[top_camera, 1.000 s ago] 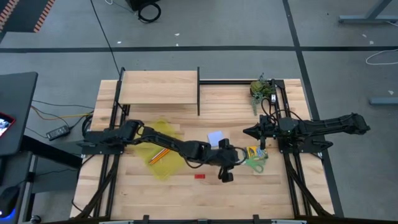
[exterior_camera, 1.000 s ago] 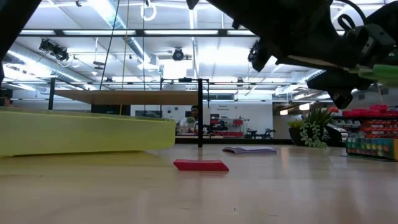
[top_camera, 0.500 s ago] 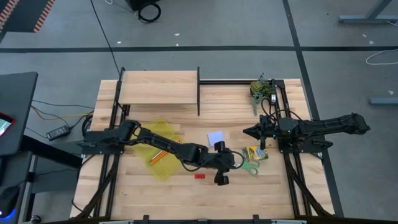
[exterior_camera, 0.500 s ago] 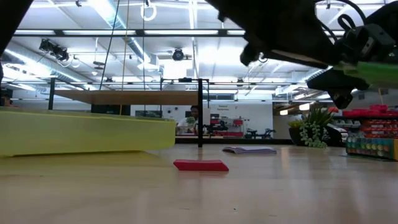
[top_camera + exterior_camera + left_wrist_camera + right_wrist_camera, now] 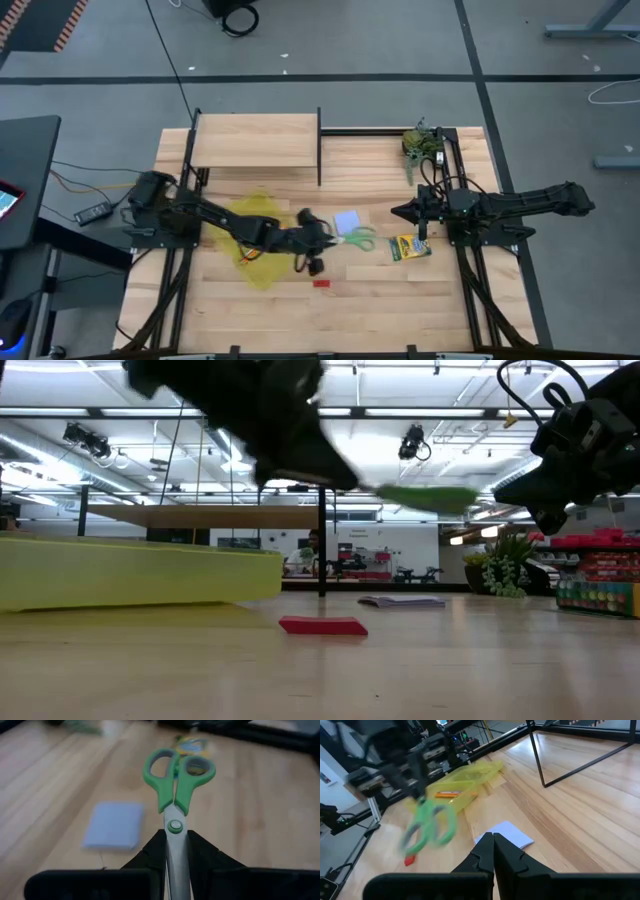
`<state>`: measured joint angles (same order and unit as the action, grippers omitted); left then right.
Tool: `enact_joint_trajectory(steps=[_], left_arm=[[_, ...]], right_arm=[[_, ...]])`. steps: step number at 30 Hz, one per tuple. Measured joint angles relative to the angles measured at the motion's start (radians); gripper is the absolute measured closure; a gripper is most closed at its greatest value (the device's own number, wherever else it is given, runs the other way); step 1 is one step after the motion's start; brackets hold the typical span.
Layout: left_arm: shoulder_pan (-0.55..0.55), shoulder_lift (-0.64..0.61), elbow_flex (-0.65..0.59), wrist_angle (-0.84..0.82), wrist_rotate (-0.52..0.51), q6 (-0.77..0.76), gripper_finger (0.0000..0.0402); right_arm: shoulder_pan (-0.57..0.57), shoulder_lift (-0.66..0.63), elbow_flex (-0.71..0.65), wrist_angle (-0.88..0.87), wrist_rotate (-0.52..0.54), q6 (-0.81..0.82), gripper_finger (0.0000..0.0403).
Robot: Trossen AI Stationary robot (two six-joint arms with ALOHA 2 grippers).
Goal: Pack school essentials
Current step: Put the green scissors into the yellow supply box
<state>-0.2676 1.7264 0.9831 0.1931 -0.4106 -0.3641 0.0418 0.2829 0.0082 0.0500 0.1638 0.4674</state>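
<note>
My left gripper (image 5: 325, 236) is shut on the green-handled scissors (image 5: 355, 238) in the air near the pale blue note pad (image 5: 347, 221), which lies flat on the table. The yellow-green crayon box (image 5: 410, 247) lies to its right. The tiny red eraser (image 5: 321, 283) lies nearer the near edge. The yellow translucent pouch (image 5: 255, 240) lies to the left with an orange pencil (image 5: 449, 794) inside. My right gripper (image 5: 405, 212) hovers shut, right of the note pad. My left gripper pinches the scissors by the blades (image 5: 174, 845), just behind the pivot screw, between its two fingers (image 5: 202, 854). The fingers come level from the table's left and lie along the scissors. The scissors are lifted clear and about level, with the green handles (image 5: 180, 772) pointing toward the table's right.
A raised wooden shelf (image 5: 255, 140) and a black metal frame post (image 5: 320, 145) stand at the far side. A dark green leafy clump (image 5: 422, 142) sits at the far right corner. Bare wood lies along the near edge.
My left gripper has swept from beside the crayon box toward the table's left and slightly far, toward the pouch, carrying the scissors in the air. The scissors now hang by the note pad. My right arm has kept still.
</note>
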Motion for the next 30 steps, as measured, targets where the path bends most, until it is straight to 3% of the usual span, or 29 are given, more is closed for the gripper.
enact_joint_trajectory(steps=[6, 12, 18, 30], left_arm=[[-0.041, -0.121, -0.22, 0.033, -0.137, -0.165, 0.0352], [-0.126, -0.182, -0.355, 0.031, -0.286, -0.348, 0.0349], [-0.215, -0.185, -0.383, 0.03, -0.39, -0.488, 0.0351], [-0.34, -0.192, -0.36, -0.006, -0.541, -0.578, 0.0351]], right_arm=[[0.0, 0.0, 0.0, 0.0, 0.0, 0.0, 0.0393], [0.0, 0.001, 0.0, 0.0, 0.0, 0.0, 0.0393], [0.0, 0.001, 0.0, 0.0, 0.0, 0.0, 0.0393], [0.0, 0.001, 0.0, 0.0, 0.0, 0.0, 0.0393]])
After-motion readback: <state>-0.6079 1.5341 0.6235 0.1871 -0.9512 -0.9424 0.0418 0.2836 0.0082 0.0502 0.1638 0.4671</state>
